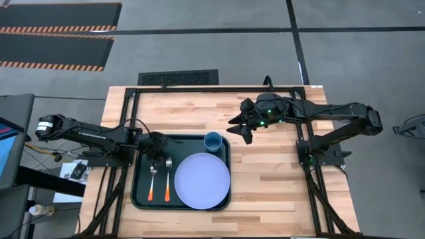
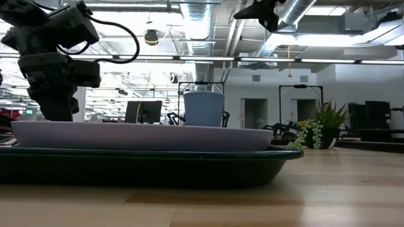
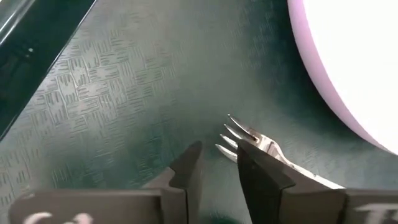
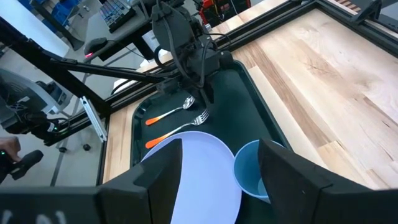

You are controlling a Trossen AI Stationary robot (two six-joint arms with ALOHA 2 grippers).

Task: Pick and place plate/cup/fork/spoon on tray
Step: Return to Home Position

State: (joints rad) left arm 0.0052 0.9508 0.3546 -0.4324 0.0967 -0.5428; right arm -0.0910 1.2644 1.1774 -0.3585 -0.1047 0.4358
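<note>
The dark tray [image 1: 141, 198] lies on the wooden table at the near left. On it are the lavender plate [image 1: 202, 180], the blue cup [image 1: 212, 141] at its far right corner, the orange-handled spoon [image 1: 152, 180] and the orange-handled fork [image 1: 167, 180], side by side left of the plate. My left gripper [image 1: 159, 153] hovers low over the heads of the fork and spoon, its fingers a little apart [image 3: 217, 168] and nothing between them. My right gripper [image 1: 240, 127] is open and empty, high above the table right of the cup. My left gripper points down at the tray floor. One fingertip [image 3: 261, 174] stands in front of the fork's neck [image 3: 264, 144], just behind the tines. I cannot tell whether it touches it. The fork lies flat on the tray.
Bare wooden table [image 1: 279, 186] spreads right of the tray. A black metal frame [image 1: 219, 88] runs along the table's far edge and sides. The left arm reaches in from the table's left edge [image 1: 86, 133].
</note>
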